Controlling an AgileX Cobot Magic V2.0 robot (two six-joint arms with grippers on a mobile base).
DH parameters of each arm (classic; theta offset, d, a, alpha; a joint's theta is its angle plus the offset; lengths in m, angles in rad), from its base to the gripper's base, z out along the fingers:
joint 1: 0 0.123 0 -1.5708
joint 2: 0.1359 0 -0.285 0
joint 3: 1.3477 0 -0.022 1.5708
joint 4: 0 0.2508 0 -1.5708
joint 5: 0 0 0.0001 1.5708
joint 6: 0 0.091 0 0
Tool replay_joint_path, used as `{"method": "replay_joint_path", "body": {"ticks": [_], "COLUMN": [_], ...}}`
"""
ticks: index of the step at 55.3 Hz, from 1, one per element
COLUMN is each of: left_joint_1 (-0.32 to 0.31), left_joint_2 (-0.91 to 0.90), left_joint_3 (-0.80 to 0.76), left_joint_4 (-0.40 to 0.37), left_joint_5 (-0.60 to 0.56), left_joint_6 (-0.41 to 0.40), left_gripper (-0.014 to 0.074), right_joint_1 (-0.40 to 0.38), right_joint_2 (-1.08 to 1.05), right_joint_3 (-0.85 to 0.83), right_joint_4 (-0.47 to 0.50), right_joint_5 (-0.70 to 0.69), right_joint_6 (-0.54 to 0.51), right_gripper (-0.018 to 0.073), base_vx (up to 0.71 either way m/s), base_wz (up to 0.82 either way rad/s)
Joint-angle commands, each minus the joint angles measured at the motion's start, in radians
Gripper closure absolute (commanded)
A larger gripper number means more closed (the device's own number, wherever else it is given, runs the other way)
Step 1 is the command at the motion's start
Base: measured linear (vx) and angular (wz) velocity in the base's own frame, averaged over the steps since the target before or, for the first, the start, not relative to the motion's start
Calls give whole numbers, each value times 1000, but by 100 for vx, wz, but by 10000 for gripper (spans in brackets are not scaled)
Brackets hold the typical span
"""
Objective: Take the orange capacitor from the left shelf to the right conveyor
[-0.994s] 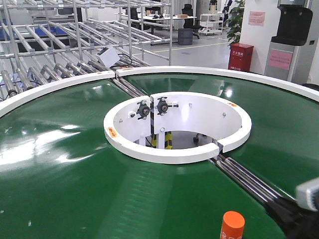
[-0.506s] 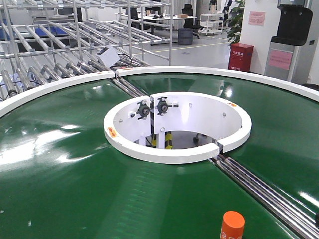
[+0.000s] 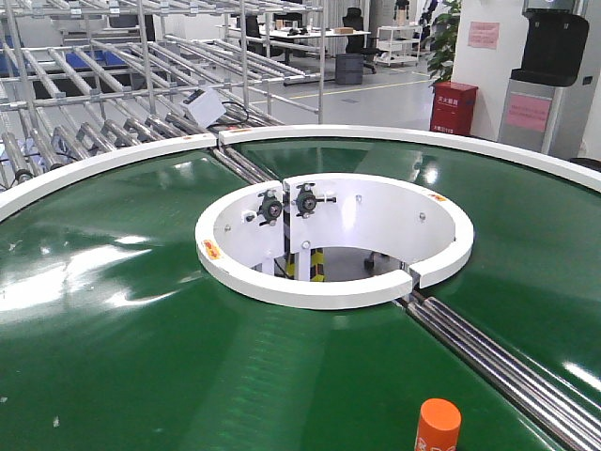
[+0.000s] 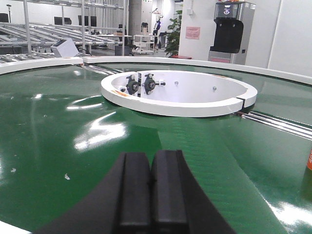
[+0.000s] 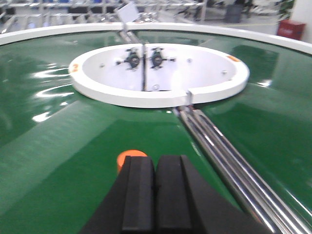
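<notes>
The orange capacitor [image 3: 439, 426] stands upright on the glossy green conveyor belt [image 3: 141, 310] at the front, just left of the metal roller joint. In the right wrist view its orange top [image 5: 127, 158] peeks out just beyond and left of my right gripper [image 5: 155, 161], which is shut and empty, apart from it. A sliver of orange shows at the right edge of the left wrist view [image 4: 309, 163]. My left gripper [image 4: 150, 157] is shut and empty above the belt. The left shelf with its dark tray is out of view.
The white ring hub [image 3: 333, 240] sits mid-belt, the white outer rim [image 3: 103, 160] behind it. A metal roller joint [image 3: 498, 362] runs from the hub to the front right. Bare roller racks [image 3: 113, 85] stand behind left; a red box [image 3: 454, 107] far back.
The right arm, seen at the lower right edge one second ago, has drawn out of the front view. The capacitor stays standing in place on the belt.
</notes>
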Motion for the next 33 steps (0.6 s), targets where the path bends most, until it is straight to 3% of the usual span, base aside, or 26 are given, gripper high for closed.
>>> {"method": "replay_joint_path", "body": {"ticks": [1,10,13,33], "left_joint_1": [-8,-8,-8,-8], "left_joint_2": [-4,-4,-4,-4], "left_joint_3": [-30,-30,-30,-30], "left_joint_4": [-5,-5,-5,-5], "left_joint_5": [-81,-81,-81,-81], "left_joint_6": [-6,-6,-6,-6], "left_gripper": [603,603,603,603], "right_joint_1": [-73,-126,-129,-131], "right_joint_2": [-92,-306,-342,-338], "right_joint_3": [107,319,310,314], "right_joint_4": [23,61,70,69], "right_joint_5": [-167,-303,-240,-236], "right_joint_6": [-24,-22,-26,-28], "right_gripper": [571,571,571,571], "base_vx": [0,0,0,0], "base_wz": [0,0,0,0]}}
